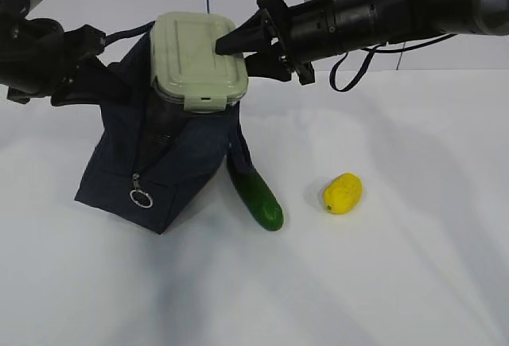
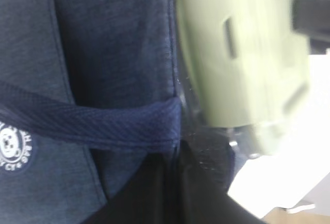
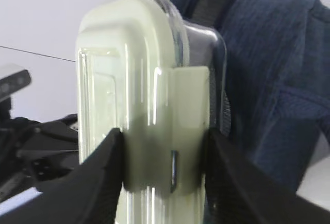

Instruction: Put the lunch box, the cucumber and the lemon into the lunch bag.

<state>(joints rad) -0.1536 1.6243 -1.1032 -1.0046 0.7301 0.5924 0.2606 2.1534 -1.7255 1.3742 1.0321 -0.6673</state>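
Observation:
The lunch box (image 1: 191,60), clear with a sage-green lid, hangs tilted over the open top of the navy lunch bag (image 1: 171,167). My right gripper (image 1: 235,53) is shut on the box at its clip side, one finger on the lid and one on the base (image 3: 165,154). My left gripper (image 1: 94,44) is at the bag's upper left edge; in the left wrist view its dark jaws (image 2: 178,183) look closed on the bag fabric under a strap handle (image 2: 103,121). The cucumber (image 1: 259,196) lies against the bag's right side. The lemon (image 1: 343,193) lies right of it.
The bag's zipper with its silver ring pull (image 1: 141,198) runs down the near side. The white table (image 1: 382,282) stretches in front and to the right. The right arm (image 1: 382,8) reaches in from the upper right.

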